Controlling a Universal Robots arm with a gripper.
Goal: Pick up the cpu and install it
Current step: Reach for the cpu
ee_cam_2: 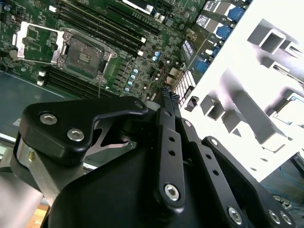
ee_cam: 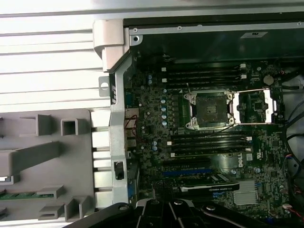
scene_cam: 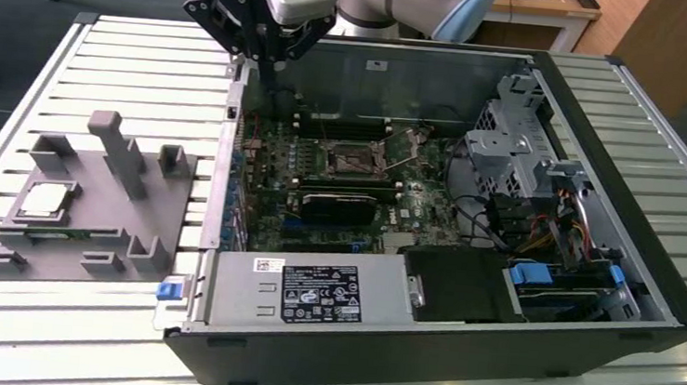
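Observation:
The cpu (scene_cam: pixel 47 199), a small square chip with a silver top, lies in a recess of the grey fixture plate (scene_cam: pixel 79 225) at the exterior view's left, outside the computer case. My gripper (scene_cam: pixel 261 56) hangs high over the case's far corner, well away from the cpu. In the second wrist view the gripper (ee_cam_2: pixel 166 93) has its black fingers (ee_cam_2: pixel 169 137) together, shut with nothing between them. The motherboard's cpu socket (scene_cam: pixel 353 162) (ee_cam_2: pixel 83 55) (ee_cam: pixel 209 110) stands uncovered, with its metal load plate (ee_cam: pixel 256 105) (ee_cam_2: pixel 35 40) flipped open beside it.
The open computer case (scene_cam: pixel 632 302) lies on a slatted metal table (scene_cam: pixel 29 81). Inside it are memory slots (ee_cam: pixel 204 76), a black card (scene_cam: pixel 342 206), a power supply (scene_cam: pixel 310 292), a drive cage (scene_cam: pixel 509 151) and cables. Upright grey posts (scene_cam: pixel 123 155) rise from the fixture plate.

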